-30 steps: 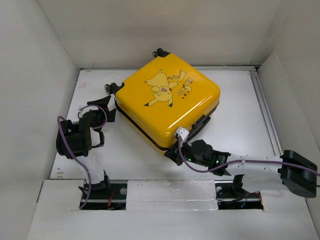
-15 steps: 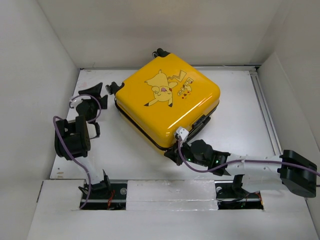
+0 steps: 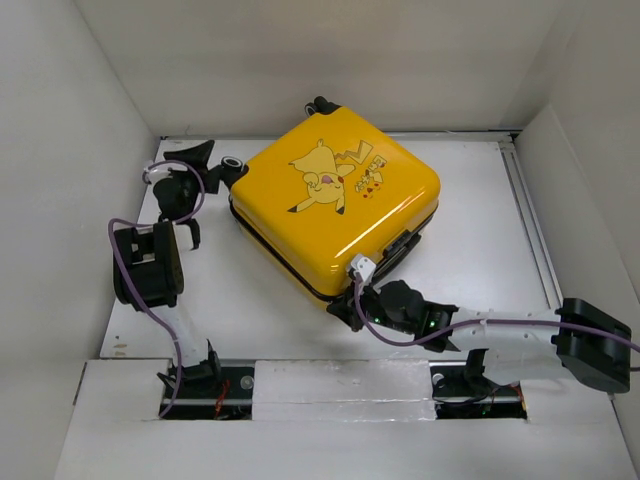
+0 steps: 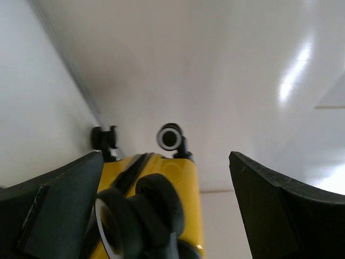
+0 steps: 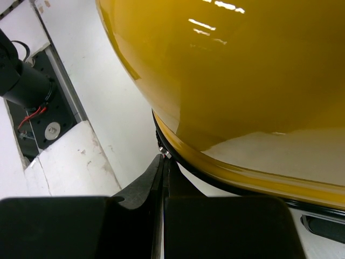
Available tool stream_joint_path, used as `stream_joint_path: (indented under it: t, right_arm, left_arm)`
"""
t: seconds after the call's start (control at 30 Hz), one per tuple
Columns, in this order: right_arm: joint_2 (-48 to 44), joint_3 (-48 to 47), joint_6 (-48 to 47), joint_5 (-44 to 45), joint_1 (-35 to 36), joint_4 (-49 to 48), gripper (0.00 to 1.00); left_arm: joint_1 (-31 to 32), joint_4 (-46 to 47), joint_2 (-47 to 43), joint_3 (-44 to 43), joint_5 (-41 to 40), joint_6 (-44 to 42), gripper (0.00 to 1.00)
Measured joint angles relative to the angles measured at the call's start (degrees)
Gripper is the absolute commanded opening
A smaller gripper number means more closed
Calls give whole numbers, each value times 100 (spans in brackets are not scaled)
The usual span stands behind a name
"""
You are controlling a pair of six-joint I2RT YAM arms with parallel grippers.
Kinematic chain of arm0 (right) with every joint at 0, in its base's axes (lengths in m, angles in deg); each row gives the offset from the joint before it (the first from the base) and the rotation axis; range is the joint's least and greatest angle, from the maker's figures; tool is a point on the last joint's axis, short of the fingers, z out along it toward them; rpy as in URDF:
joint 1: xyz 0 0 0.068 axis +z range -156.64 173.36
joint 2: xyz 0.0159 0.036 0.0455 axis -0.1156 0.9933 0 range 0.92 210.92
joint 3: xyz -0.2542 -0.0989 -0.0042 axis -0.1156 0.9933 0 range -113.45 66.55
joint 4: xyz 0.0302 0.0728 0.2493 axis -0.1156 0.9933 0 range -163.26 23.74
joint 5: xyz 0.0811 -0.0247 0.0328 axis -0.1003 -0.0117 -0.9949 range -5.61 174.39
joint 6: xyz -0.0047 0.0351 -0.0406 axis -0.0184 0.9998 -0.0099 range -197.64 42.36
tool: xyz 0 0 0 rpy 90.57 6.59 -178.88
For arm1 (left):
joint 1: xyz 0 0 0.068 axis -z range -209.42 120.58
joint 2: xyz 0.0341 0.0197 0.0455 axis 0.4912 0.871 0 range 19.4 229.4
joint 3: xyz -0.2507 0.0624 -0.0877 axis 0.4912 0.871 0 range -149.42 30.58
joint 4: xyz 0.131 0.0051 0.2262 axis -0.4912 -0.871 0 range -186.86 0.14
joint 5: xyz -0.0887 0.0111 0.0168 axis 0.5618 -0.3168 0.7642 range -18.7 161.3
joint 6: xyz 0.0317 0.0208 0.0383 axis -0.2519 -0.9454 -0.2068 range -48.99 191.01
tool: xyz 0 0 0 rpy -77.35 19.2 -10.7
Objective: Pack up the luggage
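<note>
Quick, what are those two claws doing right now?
Left gripper: open, holding nothing.
Right gripper: closed, apparently pinching the zipper pull of the yellow suitcase.

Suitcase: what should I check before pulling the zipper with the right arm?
1. Suitcase closed and flat on the table: ok.
2. Right gripper shut at the zipper: ok.
3. Right gripper actually holding something: cannot tell.
4. Left gripper bracing the suitcase: not ok, it is open and facing the wheels.
5. Zipper path free along the near edge: ok.
</note>
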Motion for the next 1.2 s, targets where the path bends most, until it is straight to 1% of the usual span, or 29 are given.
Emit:
stream_joint_path:
  t: [0.2, 0.33, 0.57, 0.8, 0.87, 0.9, 0.93, 0.97, 1.0, 1.03, 1.07, 1.1, 1.13, 1.2]
  right_arm:
    - [33, -2, 2, -2, 2, -39, 0]
    - [70, -33, 2, -4, 11, -46, 0]
    - [149, -98, 2, -7, 37, -46, 0]
    - [149, -98, 2, -7, 37, -46, 0]
    - [149, -98, 2, -7, 37, -46, 0]
    - [151, -98, 2, -7, 37, -46, 0]
    - [151, -98, 2, -4, 37, -46, 0]
    - [149, -98, 11, -4, 37, -48, 0]
    - [149, -98, 24, -2, 37, -52, 0]
    - [146, -98, 39, 4, 37, -74, 0]
    - [144, -96, 46, 7, 37, -70, 0]
    - [138, -92, 55, 20, 37, -72, 0]
    - [118, -85, 61, 31, 37, -70, 0]
    - [52, -72, 68, 61, 39, -26, 0]
  left_arm:
    - [7, -999, -114, 201, -444, -474, 100]
    - [2, -1283, -131, 120, -411, -682, 100]
    - [107, -1115, -118, -52, 7, -682, 100]
    - [271, -1058, -79, -109, 286, -461, 100]
    - [264, -962, -33, -109, 289, -341, 91]
    - [262, -909, 0, -109, 286, -297, 85]
    - [262, -881, 28, -109, 282, -251, 74]
    - [262, -855, 48, -109, 280, -208, 60]
    - [262, -863, 90, -90, 328, -195, 34]
    - [262, -846, 114, -76, 317, -131, 24]
    - [262, -789, 142, -74, 352, 90, 16]
    - [264, -802, 142, -72, 361, 114, 7]
    - [267, -761, 162, -66, 354, 109, 0]
    - [264, -667, 179, -48, 313, 98, 0]
